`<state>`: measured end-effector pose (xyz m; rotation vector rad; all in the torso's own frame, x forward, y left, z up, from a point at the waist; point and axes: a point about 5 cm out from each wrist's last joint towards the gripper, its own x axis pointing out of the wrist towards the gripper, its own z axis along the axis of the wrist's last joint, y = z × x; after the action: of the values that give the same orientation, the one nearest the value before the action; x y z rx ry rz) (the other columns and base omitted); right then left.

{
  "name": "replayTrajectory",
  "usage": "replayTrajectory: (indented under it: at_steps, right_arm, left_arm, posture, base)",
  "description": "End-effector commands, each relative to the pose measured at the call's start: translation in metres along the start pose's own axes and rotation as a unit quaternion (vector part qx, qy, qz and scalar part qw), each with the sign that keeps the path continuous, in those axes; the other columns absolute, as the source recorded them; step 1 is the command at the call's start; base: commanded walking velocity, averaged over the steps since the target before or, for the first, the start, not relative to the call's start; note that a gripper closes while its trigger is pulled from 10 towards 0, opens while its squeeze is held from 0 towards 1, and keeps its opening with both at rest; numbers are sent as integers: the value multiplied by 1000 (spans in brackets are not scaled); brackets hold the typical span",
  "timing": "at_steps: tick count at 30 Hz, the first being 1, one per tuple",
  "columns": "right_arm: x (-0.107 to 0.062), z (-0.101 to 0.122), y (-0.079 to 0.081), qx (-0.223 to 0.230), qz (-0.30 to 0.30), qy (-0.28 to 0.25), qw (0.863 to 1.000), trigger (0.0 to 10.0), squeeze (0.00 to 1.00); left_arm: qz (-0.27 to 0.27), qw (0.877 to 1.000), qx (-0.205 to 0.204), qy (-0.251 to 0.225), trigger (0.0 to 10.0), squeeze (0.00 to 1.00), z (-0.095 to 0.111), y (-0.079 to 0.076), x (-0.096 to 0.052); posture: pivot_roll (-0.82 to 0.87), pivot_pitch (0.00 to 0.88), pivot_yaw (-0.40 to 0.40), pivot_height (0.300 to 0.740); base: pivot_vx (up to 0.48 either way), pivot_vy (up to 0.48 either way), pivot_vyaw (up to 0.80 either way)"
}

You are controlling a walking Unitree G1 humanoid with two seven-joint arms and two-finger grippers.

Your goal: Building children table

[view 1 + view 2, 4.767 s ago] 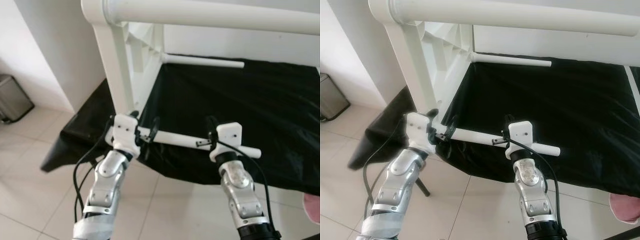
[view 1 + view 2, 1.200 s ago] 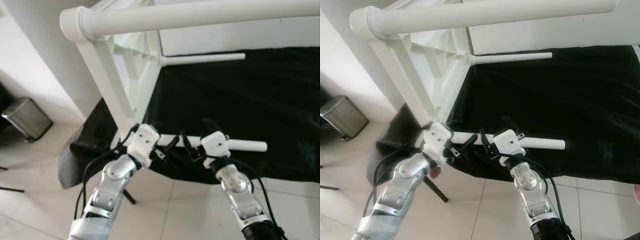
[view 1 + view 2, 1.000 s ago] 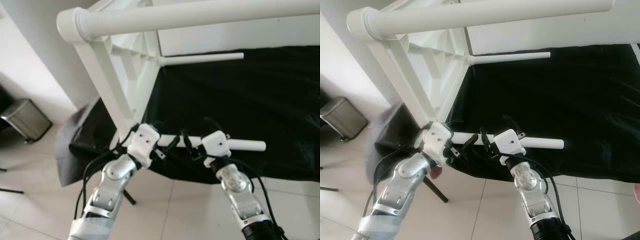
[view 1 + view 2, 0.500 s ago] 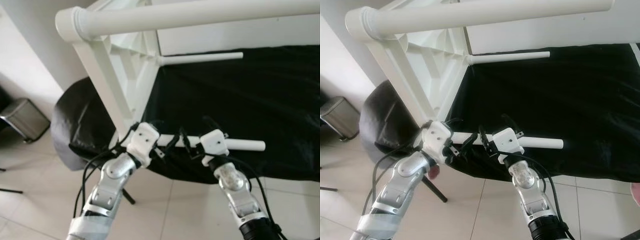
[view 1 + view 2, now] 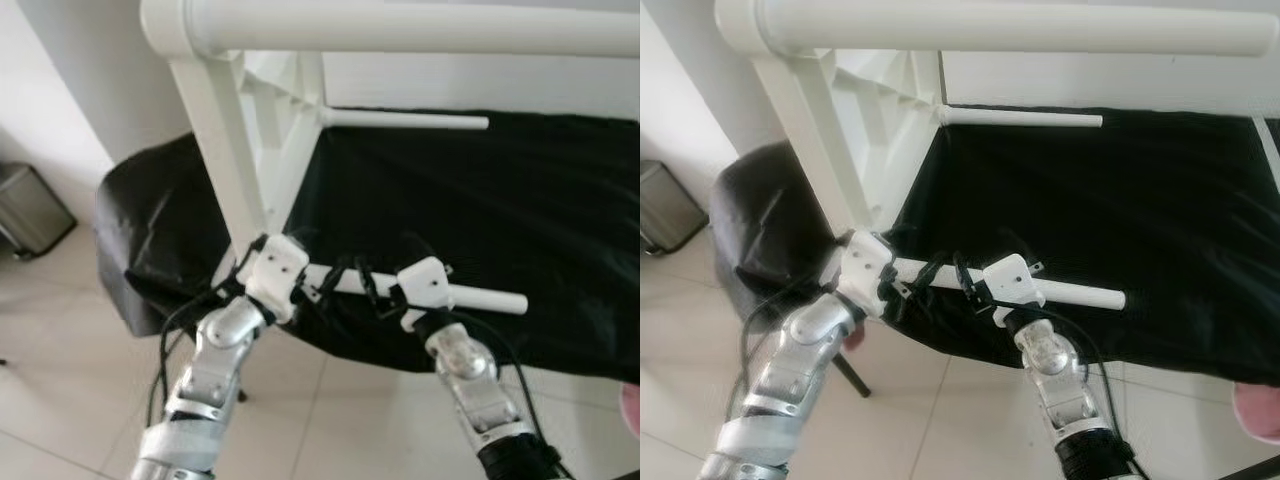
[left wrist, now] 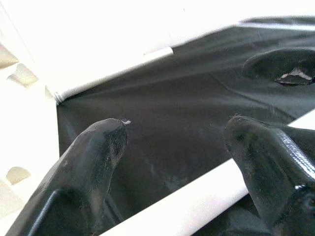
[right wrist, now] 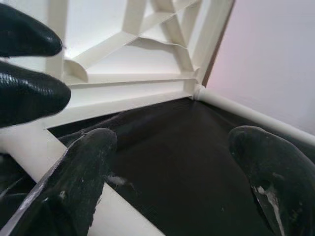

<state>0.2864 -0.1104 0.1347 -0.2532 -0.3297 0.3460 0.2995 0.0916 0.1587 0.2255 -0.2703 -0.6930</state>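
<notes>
The white children's table frame (image 5: 225, 150) lies tipped on a black cloth (image 5: 530, 200), with one thick leg (image 5: 420, 25) across the top of the view and a far leg (image 5: 400, 120) pointing right. A near leg (image 5: 485, 298) juts out to the right from the frame's lower corner. My left gripper (image 5: 322, 288) sits at that leg's root, open, and the leg (image 6: 197, 201) passes beside one finger (image 6: 266, 157). My right gripper (image 5: 372, 290) is just to its right, facing it, also open, with the leg (image 7: 29, 147) against one finger (image 7: 83, 167).
A grey bin (image 5: 30, 210) stands on the tiled floor at the left. The black cloth bulges over the left corner (image 5: 760, 225) above a thin support leg (image 5: 848, 372). Something pink (image 5: 1255, 410) lies at the lower right. A white wall is behind.
The camera has shifted, so the frame looks more upright. The cloth's left corner has puffed up. Since 4.8 s ago my right gripper has slid left along the leg toward the left one.
</notes>
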Motion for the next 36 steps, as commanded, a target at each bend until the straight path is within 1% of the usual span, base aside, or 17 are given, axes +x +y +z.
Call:
replayTrajectory:
  at_steps: [1, 2, 4, 5, 9, 17, 19, 22, 24, 25, 26, 27, 31, 35, 36]
  right_arm:
    - [-2, -1, 0, 9, 5, 8, 1000, 10000, 0]
    - [-2, -1, -2, 9, 4, 9, 1000, 10000, 0]
    - [-2, -1, -3, 10, 0, 11, 1000, 10000, 0]
    - [-1, -2, -6, 12, -6, 14, 1000, 10000, 0]
    - [1, -3, -15, 10, -18, 17, 1000, 10000, 0]
    - [6, 0, -20, 5, -17, 14, 1000, 10000, 0]
    - [8, 2, -29, 4, -49, 14, 999, 10000, 0]
    - [9, 2, -32, 5, -62, 15, 998, 10000, 0]
    - [10, 1, -38, 21, -90, 25, 995, 10000, 0]
    - [10, 1, -38, 21, -90, 25, 995, 10000, 0]
    - [10, 1, -39, 26, -102, 26, 994, 10000, 0]
    - [10, 1, -40, 30, -110, 27, 993, 10000, 0]
    - [7, 1, -41, 17, -133, 23, 991, 10000, 0]
    - [3, 4, -37, 20, -142, 21, 989, 10000, 0]
    - [2, 6, -36, 23, -142, 17, 989, 10000, 0]
  left_arm:
    - [78, 997, 13, -4, 10000, 0, 0, 13, -2]
    - [81, 997, 14, -5, 10000, 0, 1, 14, -1]
    - [83, 996, 13, -7, 10000, 0, 1, 14, -1]
    - [86, 996, 11, -10, 10000, 0, 1, 15, 1]
    - [101, 995, 5, -22, 10000, 0, 2, 16, 4]
    - [108, 994, -6, -27, 10000, 0, 1, 12, 6]
    - [108, 994, -11, -27, 10000, 0, 0, 9, 6]
    - [107, 994, -13, -27, 10000, 0, -1, 9, 6]
    - [113, 993, -22, -25, 10000, 0, -3, 9, 5]
    - [113, 993, -22, -25, 10000, 0, -3, 9, 5]
    - [122, 991, -44, -24, 10000, 0, -5, 9, 4]
    - [129, 990, -60, -23, 10000, 0, -7, 9, 4]
    - [129, 989, -73, -22, 10000, 0, -7, 7, 5]
    - [109, 992, -67, -20, 10000, 0, -6, 4, 3]
    - [86, 993, -77, -16, 10000, 0, -8, 0, 1]
  posture:
    - [84, 0, -61, 740]
    - [90, 0, -73, 740]
    - [90, 0, -73, 740]
    - [99, 0, -94, 740]
    - [105, 0, -114, 740]
    - [105, 0, -127, 740]
    - [100, 0, -128, 740]
    - [100, 0, -128, 740]
    - [87, 0, -116, 740]
    - [87, 0, -116, 740]
    - [72, 0, -98, 740]
    - [72, 0, -98, 740]
    - [71, 0, -80, 740]
    - [55, 0, -60, 740]
    - [49, 0, -52, 740]
  base:
    - [0, 0, 0]
    - [0, 0, 0]
    - [0, 0, 0]
    - [0, 0, 0]
    - [0, 0, 0]
    - [0, 0, 0]
    - [0, 0, 0]
    - [0, 0, 0]
    - [0, 0, 0]
    - [0, 0, 0]
    - [0, 0, 0]
    - [0, 0, 0]
    - [0, 0, 0]
    - [0, 0, 0]
    - [0, 0, 0]
